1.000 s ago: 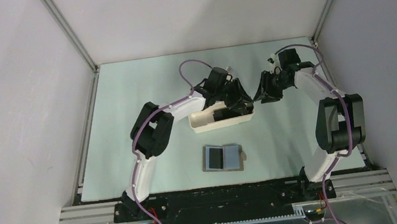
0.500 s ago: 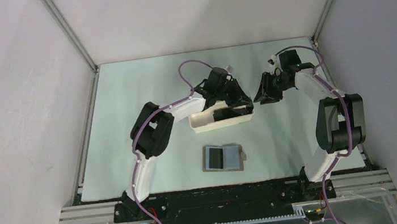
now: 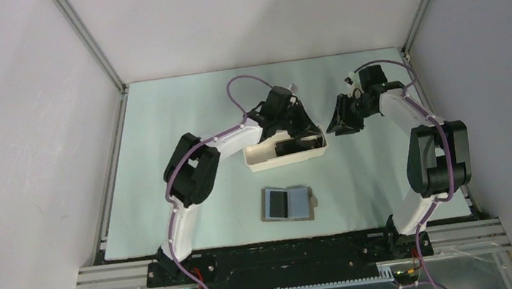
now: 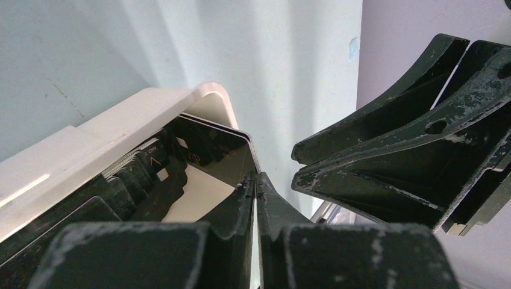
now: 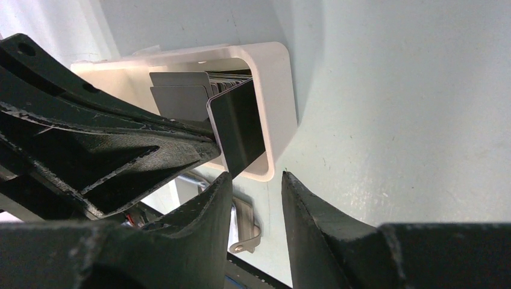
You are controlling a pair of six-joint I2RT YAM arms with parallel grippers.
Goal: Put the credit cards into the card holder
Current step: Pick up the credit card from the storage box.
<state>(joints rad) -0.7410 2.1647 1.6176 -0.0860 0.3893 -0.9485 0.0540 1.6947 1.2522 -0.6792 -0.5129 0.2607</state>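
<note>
Nearest the arm bases, on the near side of the white tray (image 3: 277, 162), the card holder (image 3: 288, 204) lies open on the counter (image 3: 179, 139). No card can be made out in its pockets. The credit cards (image 5: 181, 99) stand stacked inside the tray, so the task looks barely begun, with every card yet to go in. At the tray's right end the left end effector (image 4: 255, 183) is clenched on one dark card (image 5: 238, 129), which stands raised above the rim. Just beyond that end the right end effector (image 5: 256, 180) gapes, holding nothing.
</note>
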